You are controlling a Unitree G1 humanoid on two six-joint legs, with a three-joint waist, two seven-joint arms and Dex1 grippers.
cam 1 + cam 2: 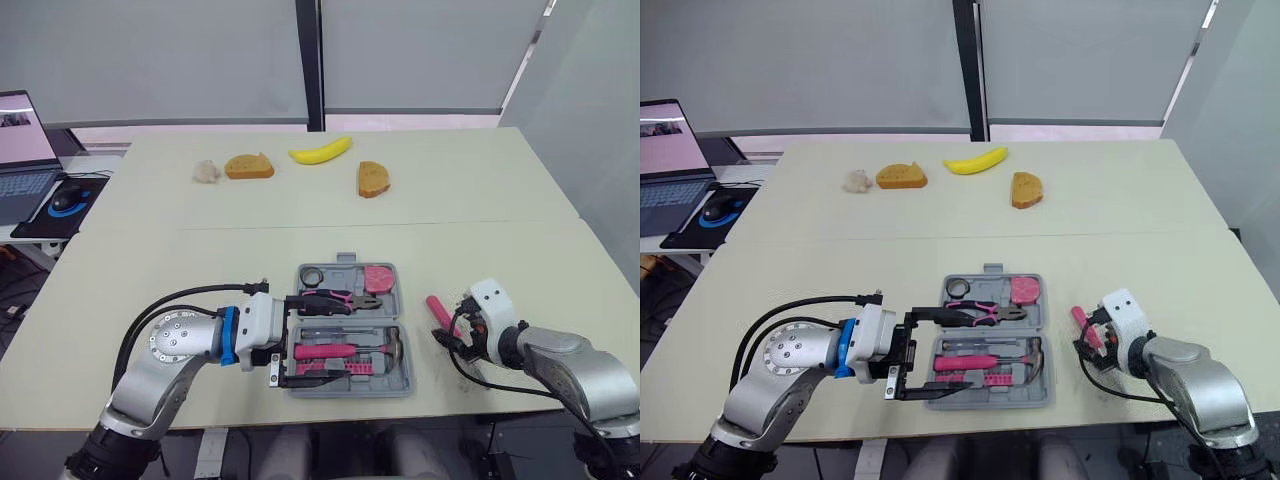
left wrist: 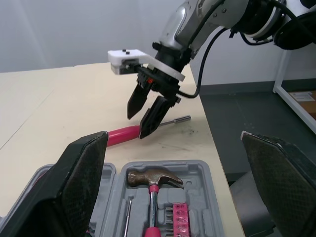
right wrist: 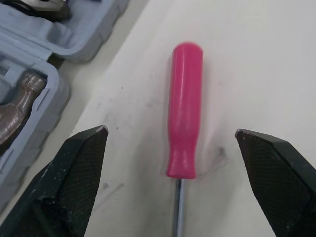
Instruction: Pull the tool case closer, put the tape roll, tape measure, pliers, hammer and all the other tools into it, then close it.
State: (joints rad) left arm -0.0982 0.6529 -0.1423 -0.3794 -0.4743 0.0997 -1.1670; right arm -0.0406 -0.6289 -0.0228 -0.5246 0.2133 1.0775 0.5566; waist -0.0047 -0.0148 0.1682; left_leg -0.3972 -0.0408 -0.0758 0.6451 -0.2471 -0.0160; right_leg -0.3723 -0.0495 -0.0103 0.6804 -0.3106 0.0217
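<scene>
- Shows the right end effector [image 1: 448, 338] at lower right, released, with black fingers [image 3: 84, 163] spread to either side of the pink screwdriver [image 3: 184, 108] and not touching it; probably lined up this way to close across the handle.
- Places that screwdriver flat on the desk [image 1: 150, 270], just beside the right wall of the tool case [image 1: 405, 345], outside it and apparently the one tool left to pack.
- Shows the left end effector [image 1: 935, 352] left of lower centre, also released, fingers wide apart above the left part of the case, one over each half; likely kept there to steady the case or to swing it shut later.
- Finds the case open at lower centre, close to the desk's near edge, with tape roll [image 1: 312, 273], tape measure [image 1: 378, 276] and pliers [image 1: 340, 298] in the upper half and hammer [image 2: 154, 178] in the lower half.
- Leaves a banana [image 1: 321, 150] and bread slices [image 1: 249, 166] well apart at upper centre, unrelated to the task.
</scene>
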